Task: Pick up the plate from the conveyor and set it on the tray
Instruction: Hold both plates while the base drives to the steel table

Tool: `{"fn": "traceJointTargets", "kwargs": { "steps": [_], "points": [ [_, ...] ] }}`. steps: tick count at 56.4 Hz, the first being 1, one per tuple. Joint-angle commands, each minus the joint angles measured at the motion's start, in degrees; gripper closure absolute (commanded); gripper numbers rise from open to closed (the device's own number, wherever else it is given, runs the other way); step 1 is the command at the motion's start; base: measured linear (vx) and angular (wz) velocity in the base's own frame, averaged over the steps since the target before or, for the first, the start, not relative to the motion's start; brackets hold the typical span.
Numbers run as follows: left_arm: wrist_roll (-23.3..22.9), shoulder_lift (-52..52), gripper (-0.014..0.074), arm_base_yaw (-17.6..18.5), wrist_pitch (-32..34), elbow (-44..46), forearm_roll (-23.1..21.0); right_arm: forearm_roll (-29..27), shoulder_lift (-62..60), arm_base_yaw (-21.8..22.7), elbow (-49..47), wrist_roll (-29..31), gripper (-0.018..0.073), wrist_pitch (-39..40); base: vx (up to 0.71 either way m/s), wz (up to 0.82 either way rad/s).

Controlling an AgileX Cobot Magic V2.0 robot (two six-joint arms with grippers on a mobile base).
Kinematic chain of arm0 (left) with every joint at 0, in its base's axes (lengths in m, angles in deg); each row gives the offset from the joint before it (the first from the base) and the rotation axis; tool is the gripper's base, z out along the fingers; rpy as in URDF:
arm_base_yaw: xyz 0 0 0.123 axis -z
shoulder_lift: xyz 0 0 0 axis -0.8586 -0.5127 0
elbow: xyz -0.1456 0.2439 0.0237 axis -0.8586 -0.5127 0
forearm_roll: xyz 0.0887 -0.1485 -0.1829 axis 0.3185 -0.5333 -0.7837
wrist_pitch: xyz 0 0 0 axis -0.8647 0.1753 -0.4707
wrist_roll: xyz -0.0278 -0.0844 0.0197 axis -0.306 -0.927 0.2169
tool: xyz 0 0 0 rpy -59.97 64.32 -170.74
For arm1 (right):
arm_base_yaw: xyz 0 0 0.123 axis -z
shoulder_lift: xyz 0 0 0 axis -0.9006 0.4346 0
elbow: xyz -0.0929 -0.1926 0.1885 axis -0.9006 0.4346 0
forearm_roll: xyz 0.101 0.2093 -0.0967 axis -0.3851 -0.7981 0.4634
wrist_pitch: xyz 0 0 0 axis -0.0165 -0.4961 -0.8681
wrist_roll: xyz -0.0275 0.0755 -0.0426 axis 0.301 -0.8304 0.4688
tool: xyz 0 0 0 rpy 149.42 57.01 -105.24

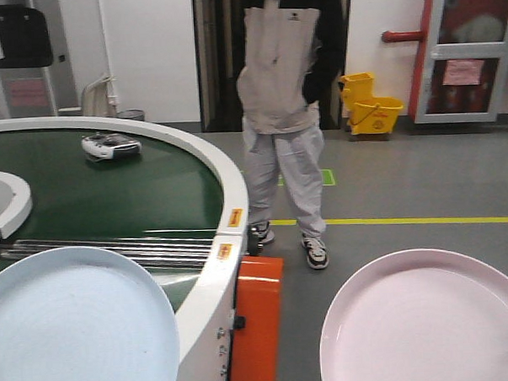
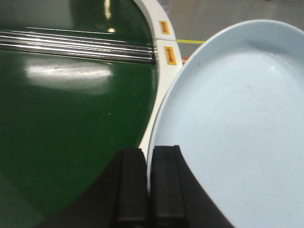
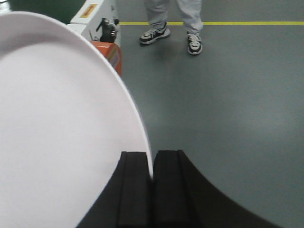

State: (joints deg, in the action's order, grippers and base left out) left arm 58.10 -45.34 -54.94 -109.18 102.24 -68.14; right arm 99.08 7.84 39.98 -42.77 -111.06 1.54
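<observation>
currently: right gripper (image 3: 152,162) clamped on the rim of the pink plate (image 3: 57,123), one black finger on each side of the edge; the plate spreads away to the left of the fingers (image 3: 135,190) in the right wrist view. pink plate is off the conveyor (image 1: 111,205), over the grey floor (image 1: 422,175), to the right of the orange panel (image 1: 258,325) on the conveyor's outer side. left gripper (image 2: 148,156) likewise clamped on the rim of a pale blue plate (image 2: 232,118), which hangs over the conveyor's white outer rim and green belt, near the steel rollers (image 2: 71,45). farther out: a small grey-white device (image 1: 110,146) lies on the belt; a person (image 1: 288,96) stands on the floor beside the conveyor, feet at a yellow line (image 1: 407,221).
</observation>
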Motion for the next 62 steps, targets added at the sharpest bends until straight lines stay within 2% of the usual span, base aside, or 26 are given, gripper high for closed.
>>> {"fn": "traceJointTargets", "kwargs": {
  "steps": [1, 32, 62],
  "points": [
    [-0.1, 0.42, 0.0603, 0.31, 4.91, 1.76, -1.44, 1.75, -0.14, 0.2, -1.61, -0.17, 0.0568, 4.17, -0.12, -0.54],
    [-0.1, 0.42, 0.0603, 0.31, 4.81, 1.76, -1.44, 1.75, -0.5, 0.2, -1.61, -0.17, 0.0568, 4.17, -0.03, -0.49],
    [-0.1, 0.47, 0.0603, 0.31, 4.69, 1.76, -1.44, 1.75, -0.5, 0.2, -1.61, -0.17, 0.0568, 4.17, 0.2, -0.58]
  ]
}}
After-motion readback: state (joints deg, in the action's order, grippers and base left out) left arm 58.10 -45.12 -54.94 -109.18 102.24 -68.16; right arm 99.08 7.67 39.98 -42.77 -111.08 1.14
